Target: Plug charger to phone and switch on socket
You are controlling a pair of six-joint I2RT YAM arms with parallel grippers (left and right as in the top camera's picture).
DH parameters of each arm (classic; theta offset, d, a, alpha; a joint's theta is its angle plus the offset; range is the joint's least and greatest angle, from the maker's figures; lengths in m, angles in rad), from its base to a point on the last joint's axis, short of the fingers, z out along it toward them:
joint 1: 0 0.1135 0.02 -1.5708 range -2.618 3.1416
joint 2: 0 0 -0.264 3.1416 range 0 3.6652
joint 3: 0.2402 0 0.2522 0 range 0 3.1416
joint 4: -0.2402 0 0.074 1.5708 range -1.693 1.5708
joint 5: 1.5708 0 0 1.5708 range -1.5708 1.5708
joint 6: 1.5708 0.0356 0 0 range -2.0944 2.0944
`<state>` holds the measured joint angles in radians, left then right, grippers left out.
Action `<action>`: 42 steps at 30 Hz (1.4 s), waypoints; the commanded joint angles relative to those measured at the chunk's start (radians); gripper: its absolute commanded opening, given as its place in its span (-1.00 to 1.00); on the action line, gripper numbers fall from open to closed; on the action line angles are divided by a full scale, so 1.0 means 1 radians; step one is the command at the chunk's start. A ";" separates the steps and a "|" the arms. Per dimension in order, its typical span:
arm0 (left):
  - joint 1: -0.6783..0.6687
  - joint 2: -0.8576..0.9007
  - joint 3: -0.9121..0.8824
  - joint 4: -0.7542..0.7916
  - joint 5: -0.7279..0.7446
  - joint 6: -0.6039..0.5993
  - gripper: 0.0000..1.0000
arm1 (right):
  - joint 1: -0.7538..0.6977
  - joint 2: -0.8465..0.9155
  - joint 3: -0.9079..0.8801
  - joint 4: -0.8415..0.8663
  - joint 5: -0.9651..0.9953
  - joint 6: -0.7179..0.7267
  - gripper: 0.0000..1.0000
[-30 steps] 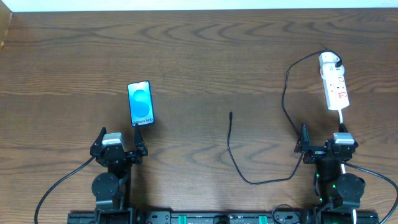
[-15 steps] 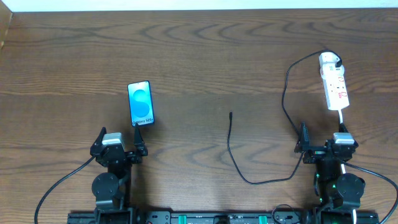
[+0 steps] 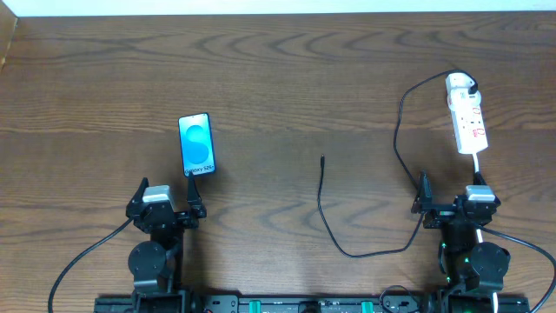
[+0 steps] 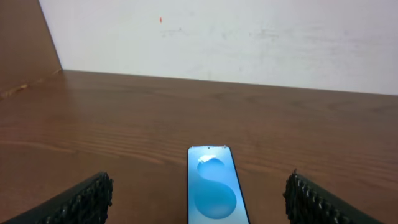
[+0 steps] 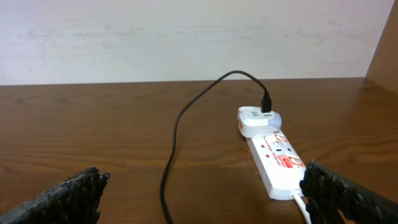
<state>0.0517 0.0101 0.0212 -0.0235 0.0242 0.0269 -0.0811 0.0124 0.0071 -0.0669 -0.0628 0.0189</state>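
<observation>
The phone (image 3: 196,144) lies flat on the table at the left, its blue screen up; it also shows in the left wrist view (image 4: 213,190). My left gripper (image 3: 168,203) is open just near of it, and the phone lies ahead between its fingers (image 4: 199,202). The charger cable (image 3: 323,209) runs in a loop from its plug tip (image 3: 322,159) at mid-table to a white adapter (image 3: 461,85) in the socket strip (image 3: 468,122). My right gripper (image 3: 448,202) is open, with the socket (image 5: 277,163) ahead to its right and the cable (image 5: 177,134) ahead of it.
The socket's white cord (image 3: 478,165) runs back toward the right arm. A white wall (image 4: 236,37) stands behind the far edge of the wooden table (image 3: 278,78). A brown panel (image 3: 7,39) stands at the far left corner.
</observation>
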 commanded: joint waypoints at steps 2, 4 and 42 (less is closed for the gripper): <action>0.005 -0.006 -0.017 -0.007 -0.009 0.006 0.76 | 0.002 -0.006 -0.002 -0.005 0.008 0.010 0.99; 0.005 -0.006 -0.017 -0.046 -0.009 0.006 0.77 | 0.002 -0.006 -0.002 -0.005 0.008 0.010 0.99; 0.005 0.457 0.494 -0.124 -0.005 0.002 0.77 | 0.002 -0.006 -0.002 -0.005 0.008 0.010 0.99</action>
<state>0.0517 0.3340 0.3843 -0.1242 0.0238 0.0265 -0.0811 0.0124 0.0071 -0.0677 -0.0586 0.0189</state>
